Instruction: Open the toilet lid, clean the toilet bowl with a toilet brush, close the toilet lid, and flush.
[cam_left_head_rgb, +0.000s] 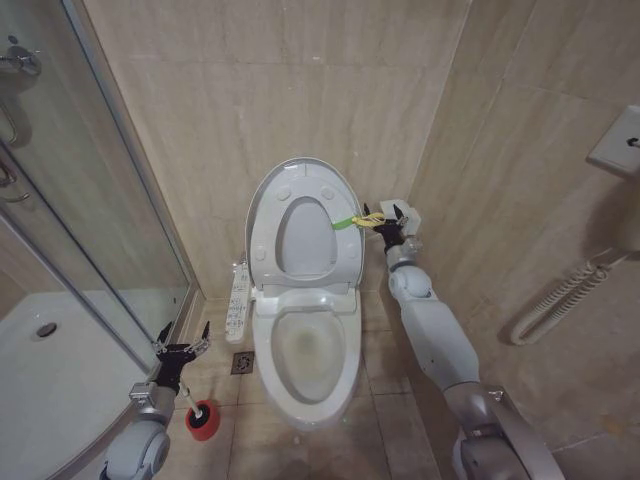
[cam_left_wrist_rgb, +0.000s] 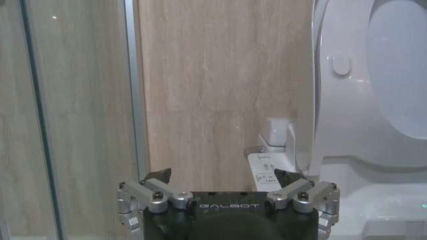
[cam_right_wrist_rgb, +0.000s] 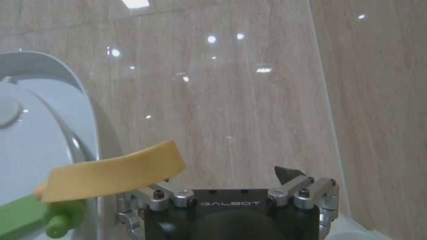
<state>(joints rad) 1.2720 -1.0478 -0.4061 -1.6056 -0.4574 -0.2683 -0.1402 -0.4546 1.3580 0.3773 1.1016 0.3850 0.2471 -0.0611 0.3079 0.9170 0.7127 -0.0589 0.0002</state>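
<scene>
The toilet lid (cam_left_head_rgb: 265, 225) stands upright against the back wall, its underside with round bumpers facing me; the left wrist view shows its edge (cam_left_wrist_rgb: 333, 100). The toilet bowl (cam_left_head_rgb: 305, 352) lies open below it. A green-yellow strap (cam_left_head_rgb: 348, 220) hangs at the lid's right edge. My right gripper (cam_left_head_rgb: 385, 222) is open right beside that edge, and the strap's yellow end (cam_right_wrist_rgb: 113, 170) lies across one finger. My left gripper (cam_left_head_rgb: 182, 340) hangs open low on the left (cam_left_wrist_rgb: 223, 175), holding nothing. Just below it on the floor is the red holder (cam_left_head_rgb: 202, 420) with the toilet brush's dark head in it.
A long white button panel (cam_left_head_rgb: 238, 300) juts from the bowl's left side. The glass shower screen (cam_left_head_rgb: 100, 200) and white shower tray (cam_left_head_rgb: 40, 370) close off the left. A floor drain (cam_left_head_rgb: 243, 362) sits between holder and bowl. A coiled cord (cam_left_head_rgb: 560, 295) hangs on the right wall.
</scene>
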